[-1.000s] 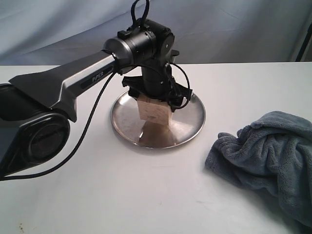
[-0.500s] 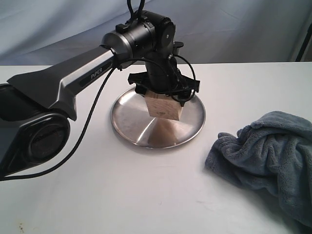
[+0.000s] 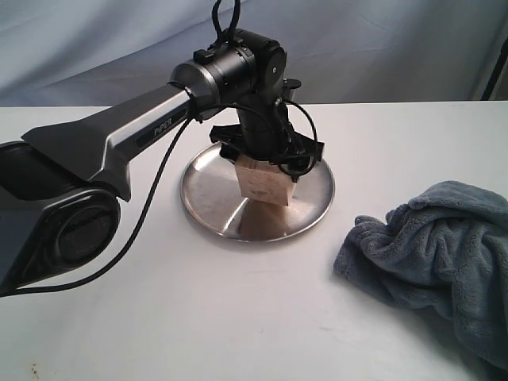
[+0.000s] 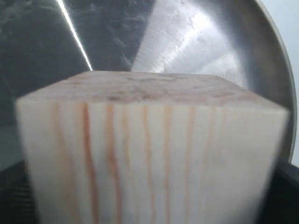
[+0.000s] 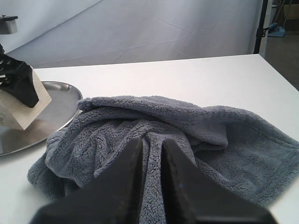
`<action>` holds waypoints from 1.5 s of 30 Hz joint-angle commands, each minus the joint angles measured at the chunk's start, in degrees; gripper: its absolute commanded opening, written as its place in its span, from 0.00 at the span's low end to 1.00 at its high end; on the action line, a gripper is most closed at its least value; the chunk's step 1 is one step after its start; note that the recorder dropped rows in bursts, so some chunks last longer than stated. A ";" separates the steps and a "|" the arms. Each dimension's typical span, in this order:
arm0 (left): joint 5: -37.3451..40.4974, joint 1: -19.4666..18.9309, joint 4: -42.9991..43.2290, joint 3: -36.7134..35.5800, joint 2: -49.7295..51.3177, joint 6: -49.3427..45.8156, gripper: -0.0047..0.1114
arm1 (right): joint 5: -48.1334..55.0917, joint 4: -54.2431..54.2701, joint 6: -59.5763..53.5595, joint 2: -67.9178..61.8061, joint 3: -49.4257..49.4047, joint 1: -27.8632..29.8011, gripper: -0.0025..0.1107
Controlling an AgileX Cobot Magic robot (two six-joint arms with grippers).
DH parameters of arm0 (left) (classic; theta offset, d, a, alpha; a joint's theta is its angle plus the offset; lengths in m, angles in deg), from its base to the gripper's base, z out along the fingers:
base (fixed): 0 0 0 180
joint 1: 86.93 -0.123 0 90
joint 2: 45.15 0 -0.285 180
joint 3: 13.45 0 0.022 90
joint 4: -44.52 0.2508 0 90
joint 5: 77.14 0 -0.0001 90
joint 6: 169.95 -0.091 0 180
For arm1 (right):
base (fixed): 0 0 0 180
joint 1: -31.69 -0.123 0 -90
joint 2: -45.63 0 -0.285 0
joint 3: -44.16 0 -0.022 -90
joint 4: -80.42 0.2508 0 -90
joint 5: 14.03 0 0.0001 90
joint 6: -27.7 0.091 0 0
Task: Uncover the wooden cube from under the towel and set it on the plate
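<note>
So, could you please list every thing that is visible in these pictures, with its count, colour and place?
table: one, white, under everything
round stainless-steel plate: one, shiny silver, mid-table
pale wooden cube: one, light tan with grain lines, tilted over the plate, gripped
fluffy terry towel: one, grey-blue, crumpled on the table, apart from the plate
backdrop cloth: one, pale grey-blue, behind the table
left gripper: one, black, closed on the cube
right gripper: one, black, at the towel; holding nothing, whether open or shut unclear
</note>
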 commanded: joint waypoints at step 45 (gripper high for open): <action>-0.62 -1.21 11.25 -29.78 -33.06 0.05 0.15 | 0.68 0.28 0.23 0.37 -0.15 0.00 0.05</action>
